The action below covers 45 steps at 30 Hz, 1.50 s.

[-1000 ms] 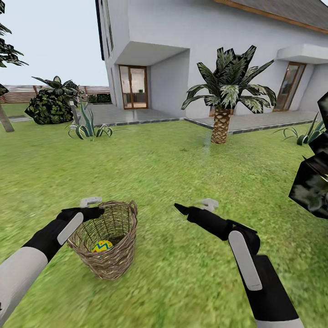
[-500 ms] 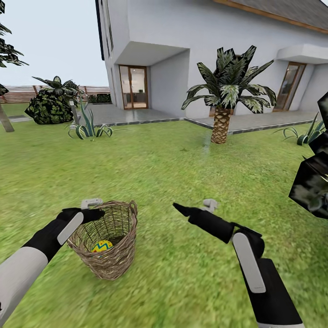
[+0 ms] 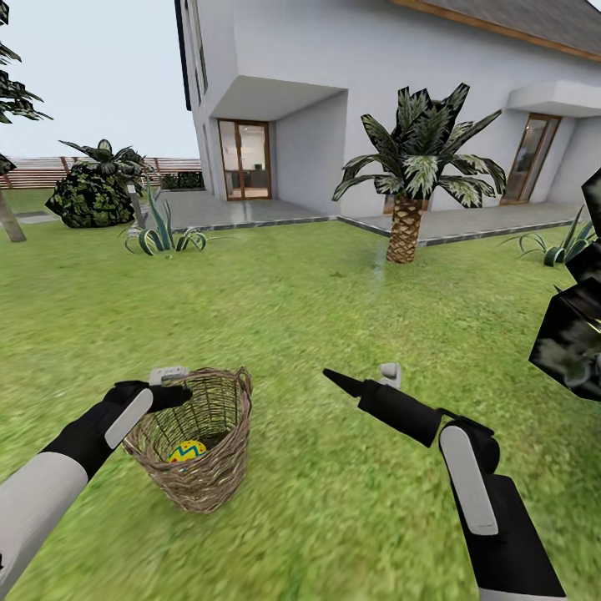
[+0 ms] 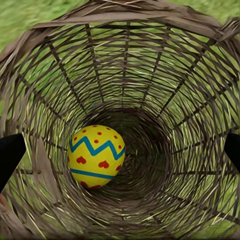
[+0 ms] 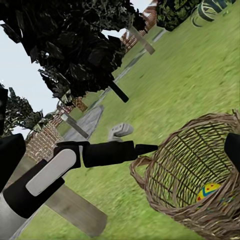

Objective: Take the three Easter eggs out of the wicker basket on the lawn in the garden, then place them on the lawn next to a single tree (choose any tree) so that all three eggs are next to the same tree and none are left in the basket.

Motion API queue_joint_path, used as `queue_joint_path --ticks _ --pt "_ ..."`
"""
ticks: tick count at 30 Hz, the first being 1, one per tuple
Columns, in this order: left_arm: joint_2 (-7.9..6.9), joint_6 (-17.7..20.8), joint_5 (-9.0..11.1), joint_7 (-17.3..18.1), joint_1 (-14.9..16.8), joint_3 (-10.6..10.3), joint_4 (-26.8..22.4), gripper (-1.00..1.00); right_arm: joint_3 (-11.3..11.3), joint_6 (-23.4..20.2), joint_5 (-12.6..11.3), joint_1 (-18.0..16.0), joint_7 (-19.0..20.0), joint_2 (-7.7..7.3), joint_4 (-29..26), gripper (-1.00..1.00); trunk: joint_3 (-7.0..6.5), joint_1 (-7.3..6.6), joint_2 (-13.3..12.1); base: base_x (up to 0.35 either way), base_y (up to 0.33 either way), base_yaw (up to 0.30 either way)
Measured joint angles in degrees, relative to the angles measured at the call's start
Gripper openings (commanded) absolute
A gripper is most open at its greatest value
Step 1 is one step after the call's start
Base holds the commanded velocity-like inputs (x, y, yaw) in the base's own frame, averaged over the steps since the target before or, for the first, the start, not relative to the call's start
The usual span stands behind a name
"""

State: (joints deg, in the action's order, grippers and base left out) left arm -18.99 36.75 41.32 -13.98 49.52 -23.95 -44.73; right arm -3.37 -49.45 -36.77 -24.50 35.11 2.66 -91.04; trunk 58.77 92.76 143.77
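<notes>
Lawn [image 3: 334, 292]: palm [image 3: 406, 225] behind wicker basket [image 3: 200, 442].

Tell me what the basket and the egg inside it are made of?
The basket looks like brown woven wicker: thin crossing strands with grass showing through the gaps. The egg looks smooth and painted, yellow with red hearts and blue zigzags; whether plastic or real, I can't tell.

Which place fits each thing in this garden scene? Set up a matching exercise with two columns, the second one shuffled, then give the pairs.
Things:
1. egg
2. left gripper
3. right gripper
4. palm

Places:
a. at the lawn's far edge, by the patio
b. at the basket rim
c. over bare grass, right of the basket
d. at the basket's bottom

Pairs: 1-d, 2-b, 3-c, 4-a
</notes>
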Motion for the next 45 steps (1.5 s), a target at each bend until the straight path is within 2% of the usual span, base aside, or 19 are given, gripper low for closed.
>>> queue_joint_path --ticks 20,30,45 --pt "0.01 -0.4 0.0 0.0 0.0 0.0 -0.2 1.0 0.1 -0.2 0.0 0.1 1.1 -0.05 0.0 1.0 0.44 0.05 0.0 0.0 0.0 0.0" --pt "0.0 -0.6 0.0 -0.1 0.0 0.1 -0.4 1.0 0.0 -1.2 0.1 0.1 1.4 -0.12 0.1 1.0 2.65 0.31 0.2 0.0 0.0 0.0" --pt "0.03 -0.5 0.0 -0.1 0.0 0.1 -0.3 1.0 0.0 -1.4 0.0 0.1 1.4 -0.03 0.1 1.0 2.66 0.3 0.2 0.048 0.026 0.0"
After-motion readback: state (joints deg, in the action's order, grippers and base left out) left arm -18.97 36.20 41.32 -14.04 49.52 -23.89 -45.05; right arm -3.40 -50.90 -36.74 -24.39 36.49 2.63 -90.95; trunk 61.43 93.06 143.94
